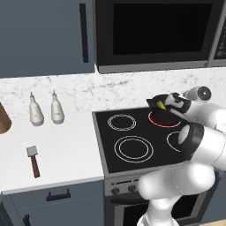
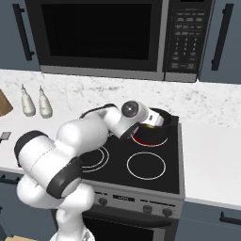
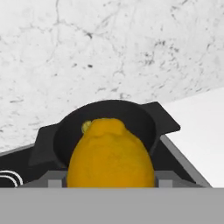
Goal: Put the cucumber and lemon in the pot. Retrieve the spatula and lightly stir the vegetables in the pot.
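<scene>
Stove [image 1: 132,132], gripper [image 3: 110,181] holding lemon [image 3: 110,155], over pot [image 3: 105,118]

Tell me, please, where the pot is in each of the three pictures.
Left base view: the pot sits right of centre, on the red back burner.
Right base view: the pot is right of centre, behind the arm.
Hand view: the pot is central, behind the lemon.
Shared landmark: the marble backsplash.

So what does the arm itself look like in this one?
One arm of glossy white rounded shells with dark grey to black bands at the joints. The gripper is white, on a white wrist with a round dark-centred cap. No cables or markings show.
</scene>
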Motion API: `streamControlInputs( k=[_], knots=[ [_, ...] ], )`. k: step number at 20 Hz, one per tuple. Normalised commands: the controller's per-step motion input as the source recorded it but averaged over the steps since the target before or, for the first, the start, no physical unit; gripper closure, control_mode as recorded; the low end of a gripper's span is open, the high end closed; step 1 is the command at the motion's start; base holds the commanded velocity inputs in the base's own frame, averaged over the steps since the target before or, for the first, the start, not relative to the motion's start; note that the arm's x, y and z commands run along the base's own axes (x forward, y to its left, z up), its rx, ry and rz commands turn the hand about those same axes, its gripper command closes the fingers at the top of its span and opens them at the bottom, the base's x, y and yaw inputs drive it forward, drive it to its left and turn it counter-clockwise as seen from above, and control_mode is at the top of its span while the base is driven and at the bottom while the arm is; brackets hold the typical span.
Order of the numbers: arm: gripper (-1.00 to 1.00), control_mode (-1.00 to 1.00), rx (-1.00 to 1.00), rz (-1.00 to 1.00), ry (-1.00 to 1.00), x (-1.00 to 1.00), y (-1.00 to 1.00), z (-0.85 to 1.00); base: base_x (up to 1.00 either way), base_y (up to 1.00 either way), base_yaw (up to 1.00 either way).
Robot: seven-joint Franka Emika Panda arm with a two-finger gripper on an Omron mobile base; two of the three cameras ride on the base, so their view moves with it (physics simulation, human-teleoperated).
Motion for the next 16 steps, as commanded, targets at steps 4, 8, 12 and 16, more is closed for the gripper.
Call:
streamControlInputs(
  k=[4, 8, 12, 16],
  knots=[
    [1.00, -1.00, 0.00, 0.00, 0.00, 0.38, -0.50, -0.27, 0.00, 0.00, 0.00],
    [1.00, -1.00, 0.00, 0.04, 0.06, 0.54, -0.26, -0.24, 0.00, 0.00, 0.00],
    [1.00, -1.00, 0.00, 0.09, 0.08, 0.42, -0.02, -0.34, 0.00, 0.00, 0.00],
    [1.00, -1.00, 0.00, 0.11, 0.03, 0.33, 0.00, -0.33, 0.00, 0.00, 0.00]
  ],
)
